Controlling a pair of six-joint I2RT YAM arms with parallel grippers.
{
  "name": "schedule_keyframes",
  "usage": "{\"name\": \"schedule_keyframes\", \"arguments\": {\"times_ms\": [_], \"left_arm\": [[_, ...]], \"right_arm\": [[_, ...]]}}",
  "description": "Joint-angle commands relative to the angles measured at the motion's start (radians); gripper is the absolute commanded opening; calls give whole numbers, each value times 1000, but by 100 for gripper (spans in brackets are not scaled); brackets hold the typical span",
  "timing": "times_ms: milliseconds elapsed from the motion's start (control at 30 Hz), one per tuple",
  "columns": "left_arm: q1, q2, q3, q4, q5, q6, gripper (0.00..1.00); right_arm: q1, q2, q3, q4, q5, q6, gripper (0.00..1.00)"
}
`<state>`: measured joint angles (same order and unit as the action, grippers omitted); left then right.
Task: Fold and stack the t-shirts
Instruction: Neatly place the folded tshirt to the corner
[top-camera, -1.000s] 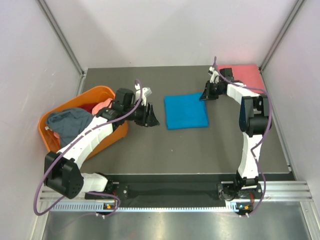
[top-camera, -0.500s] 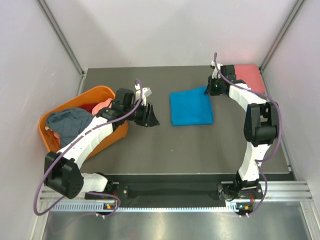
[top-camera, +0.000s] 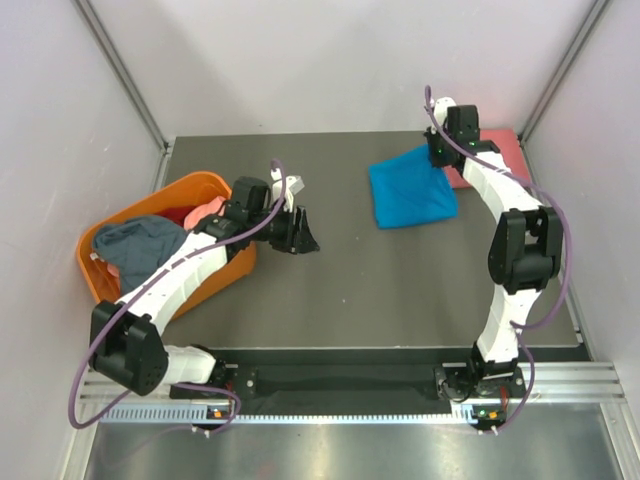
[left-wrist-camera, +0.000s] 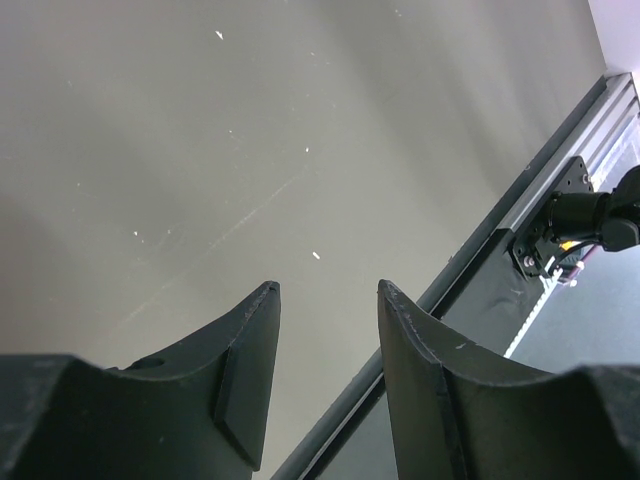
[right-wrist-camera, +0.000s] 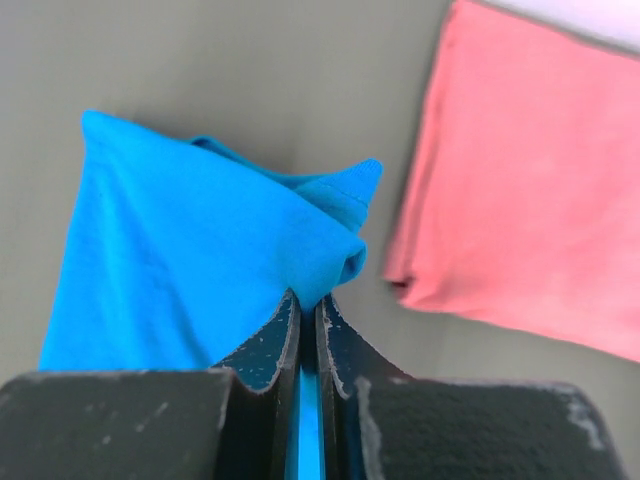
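Left gripper (top-camera: 298, 232), left of centre in the top view beside the orange basket (top-camera: 190, 184), hung with jaws apart, nothing between them, well away from the work. Further up, right of centre, the right gripper (right-wrist-camera: 308, 300) was pinched tight on the far corner of the folded blue t-shirt (top-camera: 412, 192), corner lifted, the rest trailing down-left. Folded pink t-shirt (top-camera: 497, 150) lay just up-right of those jaws in the upper right corner, so stacking looked like a short up-right carry for the right arm.
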<state>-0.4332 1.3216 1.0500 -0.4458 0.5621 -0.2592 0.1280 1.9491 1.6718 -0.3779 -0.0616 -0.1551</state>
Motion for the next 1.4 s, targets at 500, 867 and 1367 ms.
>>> {"name": "schedule_keyframes", "arguments": {"times_ms": [500,867,1367], "left_arm": [[-4,37,4,44,22,12,49],[-4,62,10,41,28,9,49],[-4,93,15,33,30,12,50]], "right_arm": [[-88,-101,178,-24,120,-238,0],[-120,-85,239,2,86,-273,0],[-208,37,397,-12,40,-270,0]]}}
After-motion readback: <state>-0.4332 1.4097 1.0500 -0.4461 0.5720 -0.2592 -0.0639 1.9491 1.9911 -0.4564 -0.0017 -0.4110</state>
